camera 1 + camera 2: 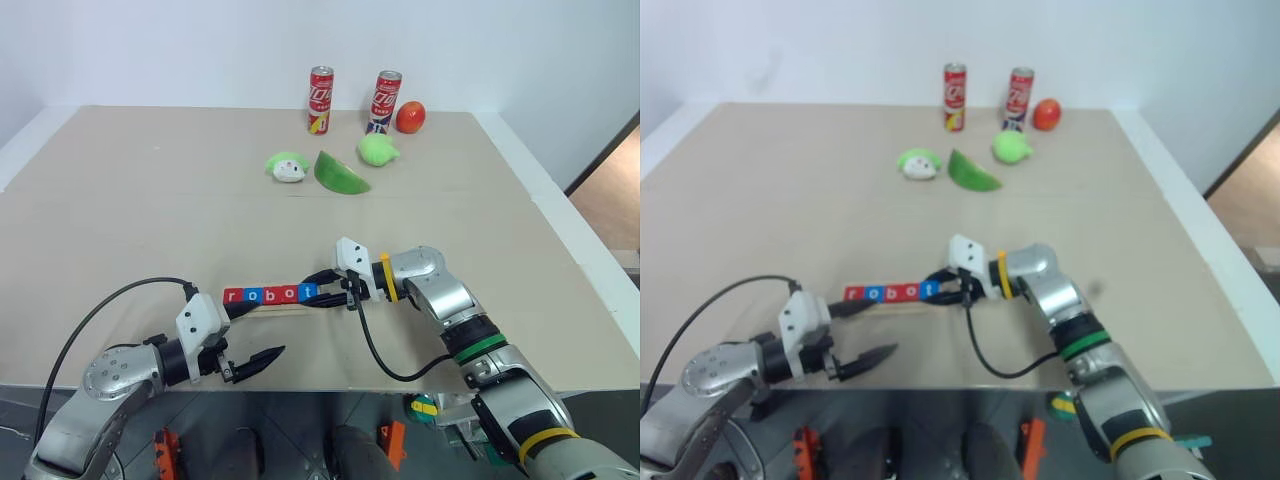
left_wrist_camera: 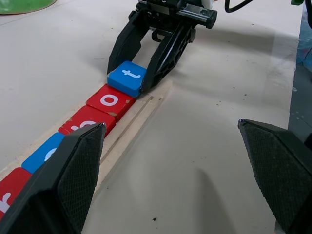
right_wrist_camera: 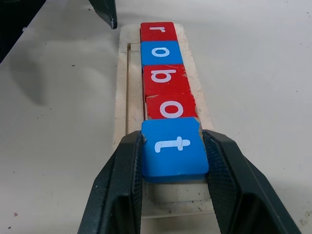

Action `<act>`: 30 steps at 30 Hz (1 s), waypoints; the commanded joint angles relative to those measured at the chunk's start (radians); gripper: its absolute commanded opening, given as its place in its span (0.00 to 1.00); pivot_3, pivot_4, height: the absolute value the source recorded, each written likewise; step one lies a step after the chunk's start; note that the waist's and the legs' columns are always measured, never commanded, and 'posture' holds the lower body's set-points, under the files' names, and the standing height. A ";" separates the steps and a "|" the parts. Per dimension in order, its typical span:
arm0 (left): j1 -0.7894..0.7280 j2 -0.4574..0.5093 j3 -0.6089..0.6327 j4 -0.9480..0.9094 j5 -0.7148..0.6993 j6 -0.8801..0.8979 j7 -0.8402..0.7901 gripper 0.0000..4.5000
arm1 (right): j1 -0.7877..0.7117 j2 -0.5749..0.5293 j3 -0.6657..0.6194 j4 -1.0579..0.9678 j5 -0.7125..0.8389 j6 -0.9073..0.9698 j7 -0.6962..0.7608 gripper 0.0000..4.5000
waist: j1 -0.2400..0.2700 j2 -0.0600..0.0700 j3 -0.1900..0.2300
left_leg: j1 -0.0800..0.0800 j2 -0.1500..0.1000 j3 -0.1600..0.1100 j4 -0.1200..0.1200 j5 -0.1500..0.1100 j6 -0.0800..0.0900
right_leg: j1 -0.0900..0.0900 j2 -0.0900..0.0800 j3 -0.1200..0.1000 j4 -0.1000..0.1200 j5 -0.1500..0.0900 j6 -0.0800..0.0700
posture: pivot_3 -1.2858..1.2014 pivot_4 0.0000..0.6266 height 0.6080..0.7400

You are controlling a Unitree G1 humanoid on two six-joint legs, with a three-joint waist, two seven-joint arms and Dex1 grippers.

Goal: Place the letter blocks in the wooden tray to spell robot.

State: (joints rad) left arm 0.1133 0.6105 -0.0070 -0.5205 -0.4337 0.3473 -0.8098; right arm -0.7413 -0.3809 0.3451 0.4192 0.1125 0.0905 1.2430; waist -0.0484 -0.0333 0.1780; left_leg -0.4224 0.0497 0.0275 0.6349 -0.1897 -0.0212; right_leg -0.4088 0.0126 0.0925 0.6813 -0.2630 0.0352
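Note:
The wooden tray (image 3: 124, 97) lies near the table's front edge and carries the letter blocks in a row: red r (image 3: 158, 31), blue o (image 3: 162, 52), red b (image 3: 165, 80), red o (image 3: 170, 108) and blue t (image 3: 174, 148). My right gripper (image 3: 173, 135) is shut on the blue t block (image 2: 126, 78) at the tray's right end, one finger on each side, with the block touching the red o. My left gripper (image 1: 260, 332) hovers open just in front of the tray's left end (image 1: 285, 309) with nothing between its fingers (image 2: 73, 180).
At the back of the table stand two red cans (image 1: 320, 99) (image 1: 385, 100) and a red fruit (image 1: 410, 117). In front of them lie a green wedge (image 1: 340, 173), a green ball (image 1: 376, 150) and a green-and-white toy (image 1: 288, 166). The table's front edge is close to my left gripper.

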 commanded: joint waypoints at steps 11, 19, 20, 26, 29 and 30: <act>-0.004 0.005 0.005 -0.035 -0.005 -0.004 0.004 1.00 | -0.026 -0.020 -0.028 0.003 0.001 0.018 0.022 0.27 | 0.000 0.000 0.000 | 0.000 0.000 0.000 0.000 0.000 0.000 | 0.000 0.000 0.000 0.000 -0.001 0.000 | 0.52 0.24 1.00; 0.000 0.009 0.007 -0.037 -0.006 -0.002 0.001 1.00 | -0.036 -0.019 -0.042 -0.006 0.019 0.034 0.024 0.27 | 0.000 0.000 0.000 | 0.000 0.000 0.000 0.000 0.000 0.000 | 0.000 0.000 0.000 0.000 0.000 0.000 | 0.52 0.24 1.00; 0.000 0.010 0.006 -0.037 -0.005 -0.001 0.000 1.00 | -0.035 -0.021 -0.045 -0.012 0.023 0.039 0.026 0.27 | 0.000 0.000 0.000 | 0.000 0.000 0.000 0.000 0.000 0.000 | 0.000 0.000 0.000 0.000 0.000 0.000 | 0.52 0.24 1.00; -0.012 0.009 0.003 -0.034 -0.007 0.006 -0.001 1.00 | -0.027 -0.033 -0.054 -0.010 0.020 0.045 0.028 0.27 | 0.000 0.000 0.000 | 0.000 0.000 0.000 0.000 0.000 0.000 | 0.000 0.000 0.000 0.000 -0.001 0.000 | 0.52 0.24 1.00; -0.018 0.010 0.004 -0.030 -0.007 0.007 -0.004 1.00 | -0.023 -0.032 -0.049 0.001 0.014 0.035 0.028 0.27 | 0.000 0.000 0.000 | 0.000 0.000 0.000 0.000 0.000 0.000 | 0.000 0.000 0.000 0.000 -0.001 0.000 | 0.52 0.24 1.00; -0.020 0.010 0.004 -0.028 -0.006 0.007 -0.006 1.00 | -0.024 -0.030 -0.047 0.005 0.012 0.031 0.029 0.27 | 0.000 0.000 0.000 | 0.000 0.000 0.000 0.000 0.000 0.000 | 0.000 0.000 0.000 0.000 -0.001 0.000 | 0.52 0.24 1.00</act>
State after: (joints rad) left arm 0.1007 0.6110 -0.0070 -0.5208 -0.4339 0.3574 -0.8131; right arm -0.7568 -0.4110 0.3140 0.4329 0.1206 0.1381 1.2634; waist -0.0483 -0.0332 0.1780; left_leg -0.4227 0.0496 0.0274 0.6348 -0.1897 -0.0212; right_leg -0.4090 0.0127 0.0924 0.6814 -0.2635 0.0354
